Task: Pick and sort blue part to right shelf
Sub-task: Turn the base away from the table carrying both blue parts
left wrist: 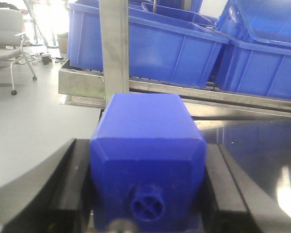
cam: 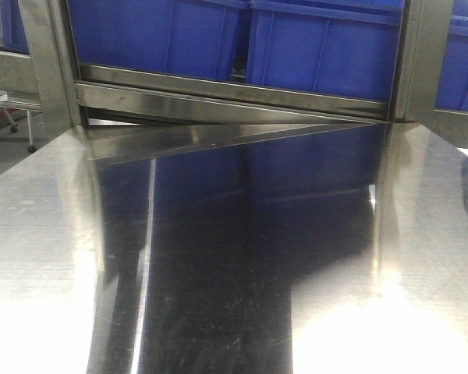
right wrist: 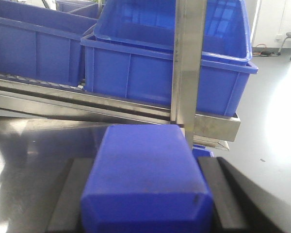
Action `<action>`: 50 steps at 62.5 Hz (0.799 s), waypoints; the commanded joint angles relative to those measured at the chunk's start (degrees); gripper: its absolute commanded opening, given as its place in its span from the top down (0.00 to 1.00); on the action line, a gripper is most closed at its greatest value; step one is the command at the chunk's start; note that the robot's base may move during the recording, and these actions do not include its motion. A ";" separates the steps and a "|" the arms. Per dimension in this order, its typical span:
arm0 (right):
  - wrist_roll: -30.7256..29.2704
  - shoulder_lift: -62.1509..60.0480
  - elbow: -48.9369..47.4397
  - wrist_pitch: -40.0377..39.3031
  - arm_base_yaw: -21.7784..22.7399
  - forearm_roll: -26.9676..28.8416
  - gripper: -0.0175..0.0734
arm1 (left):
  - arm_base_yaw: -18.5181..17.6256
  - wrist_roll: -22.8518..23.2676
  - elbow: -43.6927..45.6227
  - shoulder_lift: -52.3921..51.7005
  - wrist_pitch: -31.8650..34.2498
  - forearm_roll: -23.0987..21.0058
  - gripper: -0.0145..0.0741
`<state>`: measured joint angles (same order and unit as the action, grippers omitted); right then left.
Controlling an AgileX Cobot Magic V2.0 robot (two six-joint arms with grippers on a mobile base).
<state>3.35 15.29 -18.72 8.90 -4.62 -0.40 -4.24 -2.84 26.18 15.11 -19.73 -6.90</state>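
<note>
In the right wrist view my right gripper (right wrist: 146, 167) is shut on the blue part (right wrist: 143, 165), a solid-blue block with sloped shoulders; its cap end is cut off by the frame's lower edge. The black fingers (right wrist: 70, 194) press both of its sides. The right shelf (right wrist: 111, 109), a steel rack with a flat front rail, stands just ahead, carrying large blue bins (right wrist: 150, 73). My left gripper (left wrist: 148, 148) is shut on a squatter blue block (left wrist: 145, 131) with a small round knob. Neither gripper shows in the front view.
A reflective steel tabletop (cam: 218, 273) runs up to the shelf rail (cam: 234, 97). Upright steel posts (right wrist: 189, 68) (left wrist: 114, 46) stand directly ahead of each held block. The bins (left wrist: 169, 48) sit on grey roller tracks. An office chair (left wrist: 7, 43) stands on the grey floor at far left.
</note>
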 commanded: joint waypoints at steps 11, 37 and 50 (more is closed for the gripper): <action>-0.63 0.30 -1.73 -5.27 0.34 -0.62 0.36 | 0.15 -0.13 1.70 0.52 4.95 -0.19 0.40; -0.63 0.30 -1.73 -5.27 0.34 -0.62 0.36 | 0.15 -0.13 1.70 0.52 4.95 -0.19 0.40; -0.63 0.30 -1.73 -5.27 0.34 -0.62 0.36 | 0.15 -0.13 1.70 0.52 4.95 -0.19 0.40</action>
<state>3.35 15.29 -18.72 8.90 -4.62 -0.40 -4.24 -2.93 26.18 15.11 -19.88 -6.90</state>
